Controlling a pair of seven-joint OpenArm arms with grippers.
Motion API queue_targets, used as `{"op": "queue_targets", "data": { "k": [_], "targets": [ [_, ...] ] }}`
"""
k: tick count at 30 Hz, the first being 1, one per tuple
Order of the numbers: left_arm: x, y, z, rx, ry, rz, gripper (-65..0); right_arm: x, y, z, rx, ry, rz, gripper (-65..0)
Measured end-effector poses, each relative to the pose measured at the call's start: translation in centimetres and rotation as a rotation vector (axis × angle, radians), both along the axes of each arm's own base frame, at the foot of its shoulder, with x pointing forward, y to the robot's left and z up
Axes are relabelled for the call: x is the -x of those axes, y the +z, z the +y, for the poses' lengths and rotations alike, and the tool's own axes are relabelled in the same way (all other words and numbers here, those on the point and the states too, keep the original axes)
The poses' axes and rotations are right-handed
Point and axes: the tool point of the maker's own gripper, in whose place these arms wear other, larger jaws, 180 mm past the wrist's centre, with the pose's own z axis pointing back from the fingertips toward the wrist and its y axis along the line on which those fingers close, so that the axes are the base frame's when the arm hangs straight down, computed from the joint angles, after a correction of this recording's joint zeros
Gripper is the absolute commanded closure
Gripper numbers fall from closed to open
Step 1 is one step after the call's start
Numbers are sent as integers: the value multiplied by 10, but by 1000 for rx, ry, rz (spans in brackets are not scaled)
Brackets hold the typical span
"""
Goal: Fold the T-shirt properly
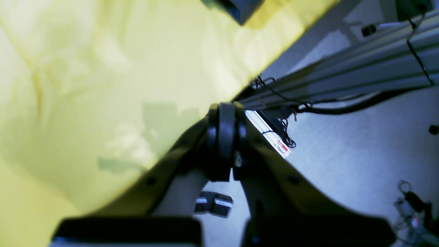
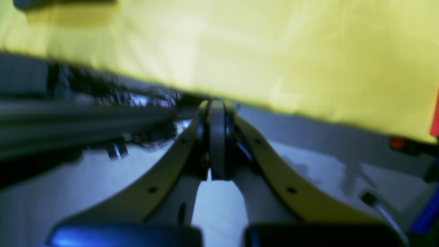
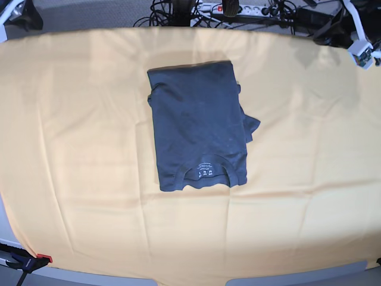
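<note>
Both claws shut, shirt folded mid-table

In the base view, the shirt point(image 3: 199, 119) lies as a compact dark block near the middle of the table point(image 3: 77, 149). Its collar, with white print inside, faces the bottom of the view. Small bits of cloth stick out past the block on the right side, the largest about halfway down, and a slight one shows at the upper left. The left arm point(image 3: 357, 39) reaches in at the top right corner and the right arm point(image 3: 24, 18) at the top left, both well apart from the shirt. Bare yellow cloth with soft wrinkles surrounds the shirt, widest to its left and right, and leaves open room between it and each arm. The cloth's near edge runs along the bottom of the view; its far edge passes above the shirt, with cables point(image 3: 220, 22) beyond.

In the left wrist view, the left claw point(image 1: 223, 106) is closed, its tips together on nothing. It points at the table's edge, which slants from upper right to lower left. Beyond that edge are metal rails point(image 1: 360, 68) and grey floor point(image 1: 325, 151). A corner of the shirt shows at the top.

In the right wrist view, the right claw point(image 2: 216, 104) is closed too, and empty. Its tips overlap the table's edge, which slopes down to the right. A strip of the shirt shows at the upper left, and something red point(image 2: 435, 116) at the right border.
</note>
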Motion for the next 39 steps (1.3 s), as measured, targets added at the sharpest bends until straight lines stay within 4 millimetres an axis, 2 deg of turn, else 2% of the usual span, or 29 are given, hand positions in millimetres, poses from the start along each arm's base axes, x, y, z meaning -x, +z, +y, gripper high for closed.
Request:
{"op": "queue_targets", "data": {
  "k": [5,9,14,19,22,26,30,35,39],
  "targets": [
    [52,-17,4,-5,12,231,0,53,-16,-28,-2,-29,239,0],
    [82,-22,10,-4,33,368,0,75,-21,-54,-10,-70,343,0],
    [84,-27,19,0,72,391,0,106,-27,-75,-19,-124,468,0],
    [97,-42,24,51,131,473,0,112,-33,-81,-39,-141,502,0],
    [114,-56,18,113,154,565,0,118,-44,-71,-82,-113,548,0],
    [150,-80,9,144,155,722,0,129,-66,-38,-196,-61,608,0],
    [184,-111,5,140,204,851,0,126,-102,-19,-174,-16,589,0],
    [175,-171,-3,142,289,828,0,112,-158,3,-175,19,546,0],
    [164,-225,-13,161,411,812,0,91,-207,24,-181,37,503,0]
  ]
}}
